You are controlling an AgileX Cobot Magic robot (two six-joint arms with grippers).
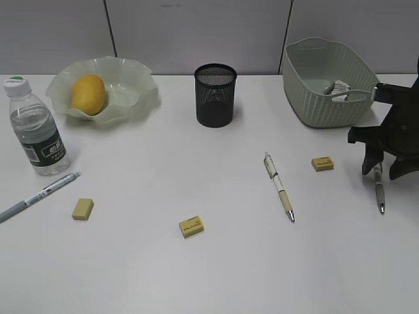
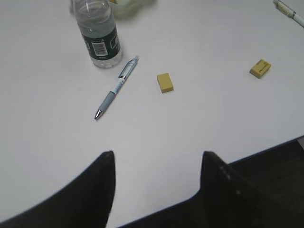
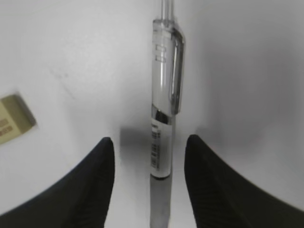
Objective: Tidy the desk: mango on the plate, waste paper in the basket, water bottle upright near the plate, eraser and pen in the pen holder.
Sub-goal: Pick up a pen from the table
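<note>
My right pincer (image 3: 148,178) straddles the clear-barrelled clip pen (image 3: 165,95) lying on the plain white desk (image 1: 216,275), jaws apart on either side, seemingly not yet gripping, so I can pinch across its barrel. The black wire-mesh pen holder (image 1: 215,95) stands well apart, upright for dropping it in.

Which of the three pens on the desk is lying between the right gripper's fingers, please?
The clear pen at the desk's right edge, beside the basket; the other two lie mid-desk and by the bottle.
</note>
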